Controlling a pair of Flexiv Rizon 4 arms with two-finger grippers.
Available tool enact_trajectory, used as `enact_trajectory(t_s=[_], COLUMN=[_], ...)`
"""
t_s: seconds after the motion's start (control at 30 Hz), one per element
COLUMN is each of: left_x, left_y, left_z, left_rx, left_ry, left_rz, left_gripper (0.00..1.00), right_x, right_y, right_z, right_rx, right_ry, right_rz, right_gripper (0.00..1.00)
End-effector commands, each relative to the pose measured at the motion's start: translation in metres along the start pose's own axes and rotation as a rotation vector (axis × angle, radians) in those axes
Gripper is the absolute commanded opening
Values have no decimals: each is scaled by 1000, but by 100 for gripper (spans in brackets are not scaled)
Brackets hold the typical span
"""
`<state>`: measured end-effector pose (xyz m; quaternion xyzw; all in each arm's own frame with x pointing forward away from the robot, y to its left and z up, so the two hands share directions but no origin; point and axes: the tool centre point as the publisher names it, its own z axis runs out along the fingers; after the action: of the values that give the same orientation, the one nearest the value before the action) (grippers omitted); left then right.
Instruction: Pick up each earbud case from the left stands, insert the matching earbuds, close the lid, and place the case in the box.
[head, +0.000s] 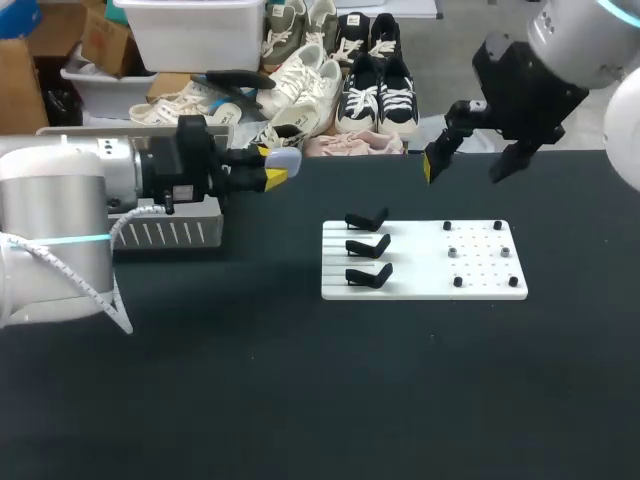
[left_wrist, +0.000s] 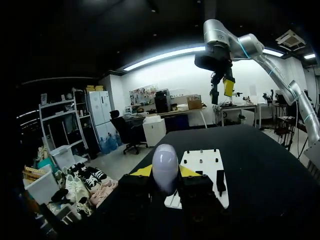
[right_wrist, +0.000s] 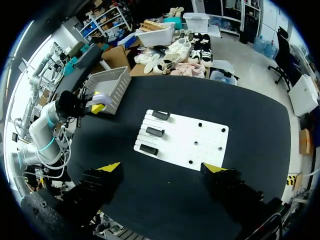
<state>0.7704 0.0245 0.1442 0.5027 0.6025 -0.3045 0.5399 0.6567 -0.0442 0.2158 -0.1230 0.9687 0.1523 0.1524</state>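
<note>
Case (left_wrist: 165, 172), pale lilac rounded plastic, pinched in my left gripper (head: 273, 172) near grey slotted box (head: 170, 232), likely for drop-in; my right gripper (head: 467, 165) hangs spread above black worktop (head: 300, 380), keeping clear.

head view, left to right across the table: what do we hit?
grey box → left pincer shut on the earbud case → three black stands at the left end of the white board → right pincer, open, held up in the air
</note>
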Motion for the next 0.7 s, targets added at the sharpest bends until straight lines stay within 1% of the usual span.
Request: enact_trajectory(t_s=[0.03, 0.1, 0.23, 0.37, 0.47, 0.6, 0.7], left_x=[1, 7, 29, 54, 66, 80, 88], left_y=[15, 26, 54, 80, 96, 119, 132], left_z=[-29, -38, -60, -78, -88, -95, -97], left_rx=[-198, -237, -320, -395, -421, -434, -436], left_ry=[44, 76, 134, 159, 191, 241, 253], left_rz=[-6, -16, -66, -149, -190, -233, -269], left_gripper=[0, 0, 0, 0, 0, 0, 0], right_x=[4, 4, 4, 4, 4, 4, 4], right_y=[0, 0, 0, 0, 0, 0, 0], right_z=[-1, -1, -1, -1, -1, -1, -1], right_rx=[4, 4, 4, 4, 4, 4, 4], right_ry=[-20, -20, -20, -20, -20, -20, -20], right_rz=[2, 2, 2, 2, 2, 2, 2], right_gripper=[100, 100, 100, 100, 100, 100, 100])
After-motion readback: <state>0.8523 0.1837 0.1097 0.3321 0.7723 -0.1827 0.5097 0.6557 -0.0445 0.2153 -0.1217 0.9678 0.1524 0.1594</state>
